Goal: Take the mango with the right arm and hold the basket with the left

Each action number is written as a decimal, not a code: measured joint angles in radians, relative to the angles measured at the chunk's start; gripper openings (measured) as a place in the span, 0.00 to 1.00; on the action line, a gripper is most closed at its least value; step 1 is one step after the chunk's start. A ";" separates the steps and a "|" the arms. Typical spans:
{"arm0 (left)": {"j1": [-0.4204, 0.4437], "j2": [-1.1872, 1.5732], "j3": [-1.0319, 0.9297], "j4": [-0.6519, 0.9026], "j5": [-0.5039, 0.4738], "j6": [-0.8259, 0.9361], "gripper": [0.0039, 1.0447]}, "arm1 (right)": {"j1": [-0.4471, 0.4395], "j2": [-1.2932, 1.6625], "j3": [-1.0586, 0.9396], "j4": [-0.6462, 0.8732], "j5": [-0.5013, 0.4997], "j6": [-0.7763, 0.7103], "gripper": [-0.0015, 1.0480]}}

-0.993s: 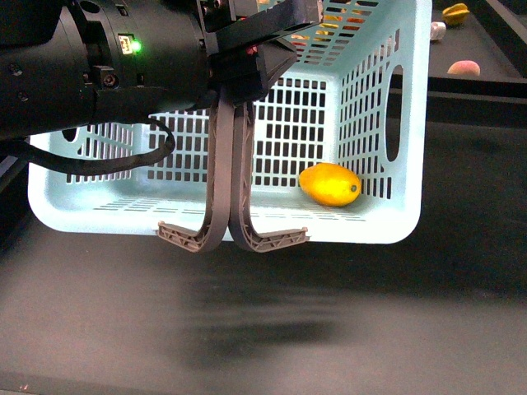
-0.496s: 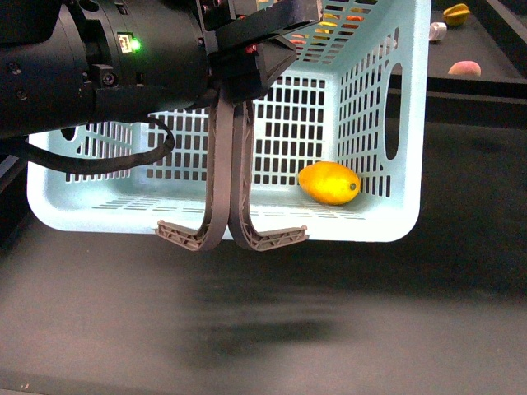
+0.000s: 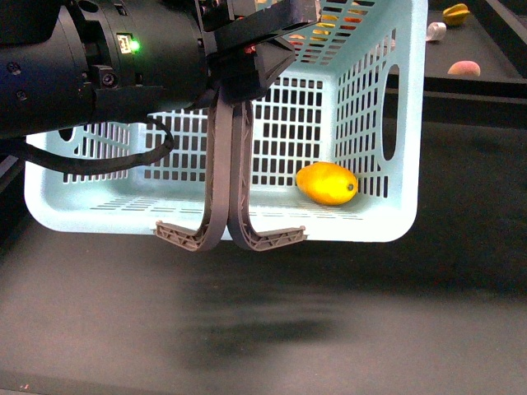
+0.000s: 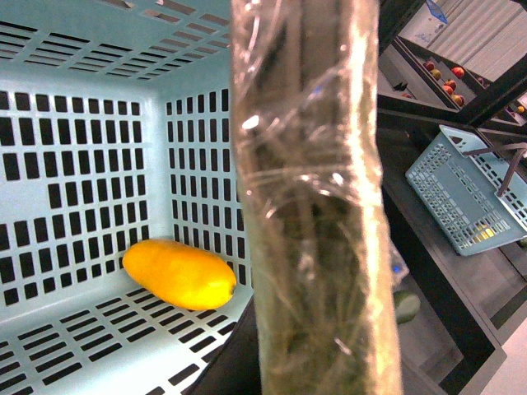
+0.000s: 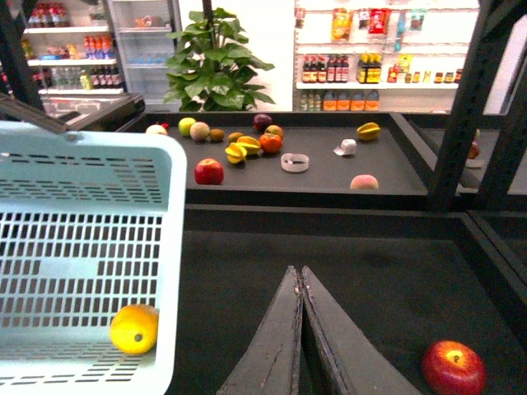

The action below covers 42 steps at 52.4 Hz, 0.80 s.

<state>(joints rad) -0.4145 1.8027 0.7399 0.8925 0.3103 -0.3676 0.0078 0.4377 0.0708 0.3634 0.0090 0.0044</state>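
Observation:
The pale turquoise basket [image 3: 362, 232] hangs above the dark table. My left gripper [image 3: 244, 76] is shut on its two grey-brown handles [image 3: 224, 181], which are pressed together. In the left wrist view the film-wrapped handles [image 4: 309, 206] fill the middle, with the basket wall [image 4: 82, 156] behind them. The yellow-orange mango [image 3: 328, 183] lies on the basket floor near a corner, and it shows again as the mango [image 4: 179, 274] and the mango [image 5: 134, 328]. My right gripper [image 5: 298, 273] is shut and empty, over the table beside the basket [image 5: 90, 160]. It does not show in the front view.
A red apple [image 5: 454, 368] lies on the table near my right gripper. The raised back shelf holds a star fruit [image 5: 368, 130], another red apple [image 5: 209, 171], a peach [image 5: 364, 182] and several other fruits. Black frame posts [image 5: 457, 107] stand to one side. A second basket [image 4: 461, 197] sits lower down.
The basket has stayed in place with the mango inside. My left gripper keeps its hold on the handles.

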 joint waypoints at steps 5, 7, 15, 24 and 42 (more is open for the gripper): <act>0.000 0.000 0.000 0.000 0.000 0.000 0.07 | -0.005 -0.035 -0.013 -0.021 -0.005 0.000 0.02; 0.000 0.000 0.000 0.000 0.000 0.000 0.07 | -0.005 -0.050 -0.018 -0.032 -0.007 0.000 0.02; 0.000 0.000 0.000 0.000 0.000 0.000 0.07 | -0.006 -0.096 -0.032 -0.065 -0.007 0.000 0.02; 0.000 0.000 0.000 0.000 0.000 0.000 0.07 | -0.006 -0.156 -0.067 -0.080 -0.007 0.000 0.02; 0.000 0.000 0.000 0.000 0.000 0.000 0.07 | -0.006 -0.257 -0.067 -0.179 -0.007 0.000 0.02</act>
<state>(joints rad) -0.4145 1.8027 0.7399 0.8925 0.3107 -0.3679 0.0021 0.1810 0.0040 0.1844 0.0017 0.0040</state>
